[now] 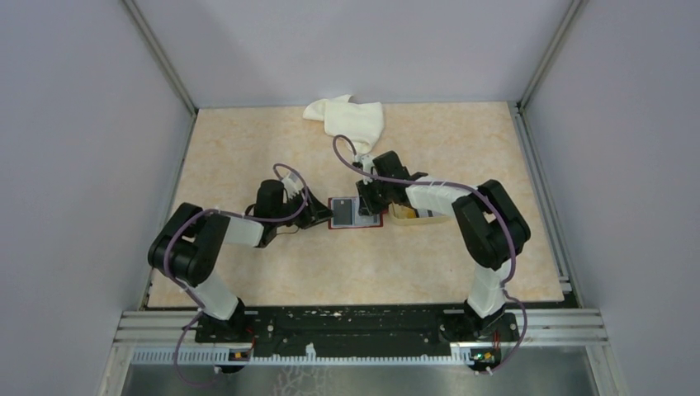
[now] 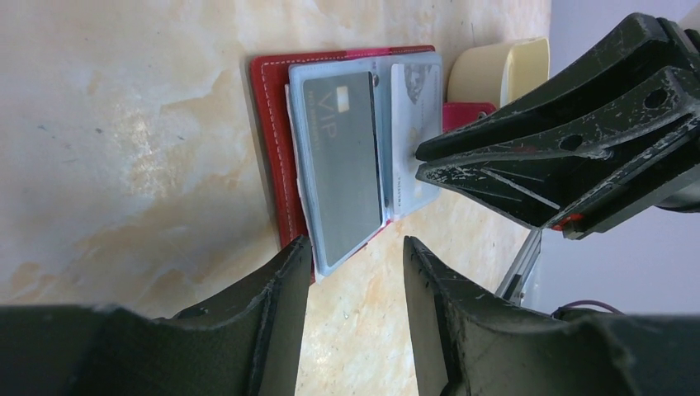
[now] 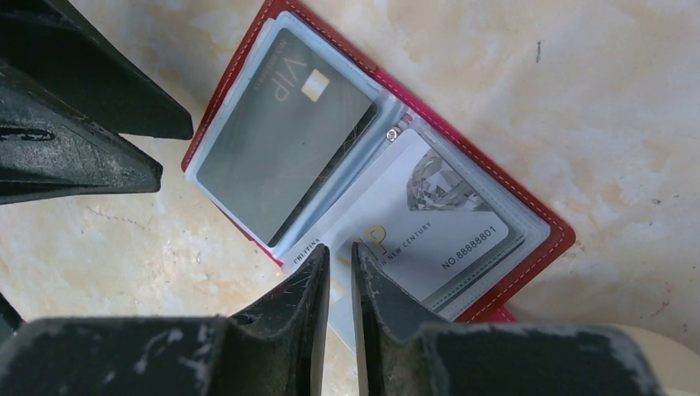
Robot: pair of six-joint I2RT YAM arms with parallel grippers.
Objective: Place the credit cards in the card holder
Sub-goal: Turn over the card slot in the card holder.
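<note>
- The card holder (image 3: 558, 235), red with pale stitching, lies opened flat on the table (image 3: 627, 99), its clear plastic sleeves facing up
- A dark grey VIP card (image 3: 281, 140) sits inside one sleeve
- A silver card (image 3: 429, 223) with a diamond picture lies at the other sleeve; how far in is unclear

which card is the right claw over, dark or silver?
The silver diamond-print card, under the fingertips of the right claw. The dark grey VIP card sits sleeved on the other half.

Beige tray (image 2: 495, 70) crowds the card holder (image 2: 268, 140) on its right; the near side lies unobstructed.
</note>
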